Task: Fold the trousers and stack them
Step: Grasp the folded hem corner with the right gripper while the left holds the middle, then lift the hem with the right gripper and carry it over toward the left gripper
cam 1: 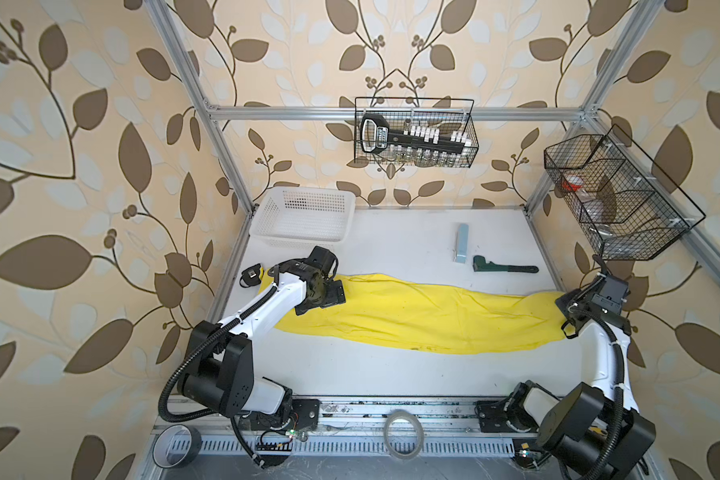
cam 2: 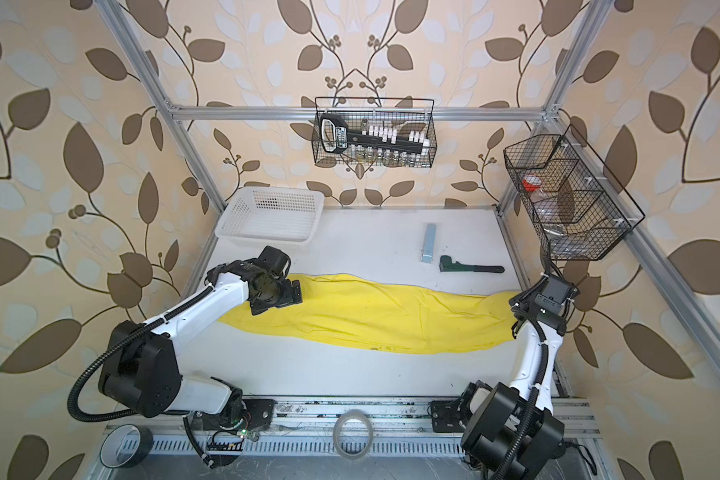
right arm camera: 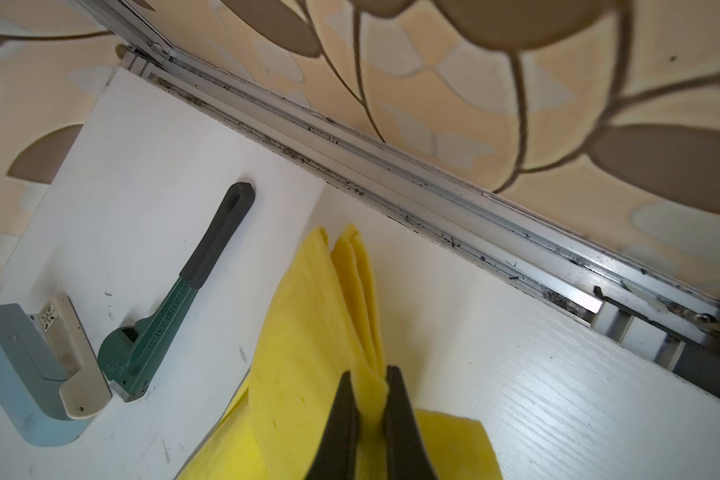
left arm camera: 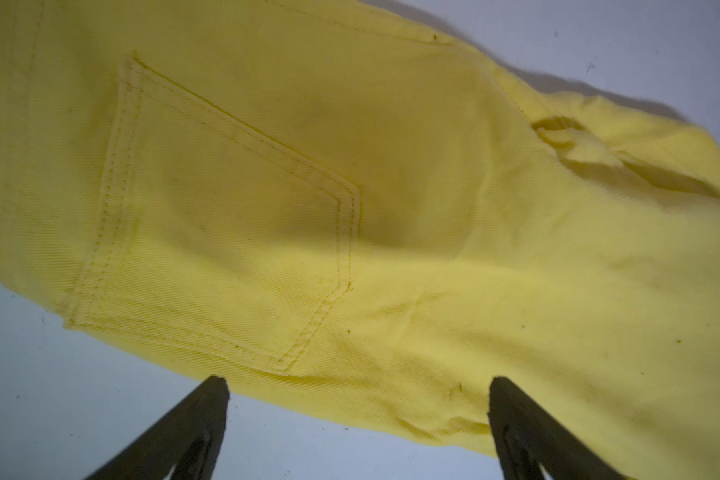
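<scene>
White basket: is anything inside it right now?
Nothing shows inside the white basket: only its bare white floor and perforated walls. Its near wall hides the floor's front strip.

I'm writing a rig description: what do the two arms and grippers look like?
The left arm and right arm have white link shells, black joint housings and black ribbed cable hoses alongside. The left gripper and right gripper are black, with slim tapered fingers.
</scene>
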`<state>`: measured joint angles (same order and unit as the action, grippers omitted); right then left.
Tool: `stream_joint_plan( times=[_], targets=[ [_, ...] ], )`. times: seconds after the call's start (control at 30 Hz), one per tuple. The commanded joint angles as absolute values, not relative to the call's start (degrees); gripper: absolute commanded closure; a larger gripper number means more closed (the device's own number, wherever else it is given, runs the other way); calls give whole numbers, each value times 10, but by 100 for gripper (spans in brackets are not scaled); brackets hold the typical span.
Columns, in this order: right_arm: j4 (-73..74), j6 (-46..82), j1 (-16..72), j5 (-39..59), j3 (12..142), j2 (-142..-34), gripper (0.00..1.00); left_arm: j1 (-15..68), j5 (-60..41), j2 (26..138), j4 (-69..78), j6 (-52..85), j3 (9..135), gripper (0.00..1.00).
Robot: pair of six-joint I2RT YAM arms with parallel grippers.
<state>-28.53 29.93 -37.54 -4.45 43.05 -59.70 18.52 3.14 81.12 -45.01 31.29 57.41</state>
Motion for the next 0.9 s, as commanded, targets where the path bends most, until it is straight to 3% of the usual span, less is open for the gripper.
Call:
stream_joint_plan(
  times=[0.0, 0.2, 0.47, 0.63, 0.87],
  targets=[
    [-255, 317, -363, -36, 460, -552, 100, 174, 44, 788, -471, 298, 587, 1],
    [-316, 330, -256, -46, 498, -495, 100, 168, 45, 783, -479, 292, 590, 1],
    [-356, 480, 45, -157, 501, -464, 100, 154, 56, 770, -489, 286, 597, 1],
    [-348, 638, 291, -309, 503, -506, 98, 147, 56, 762, -493, 282, 605, 1],
    [-279, 792, 464, -389, 529, -624, 96, 141, 45, 745, -501, 268, 616, 1]
  ],
)
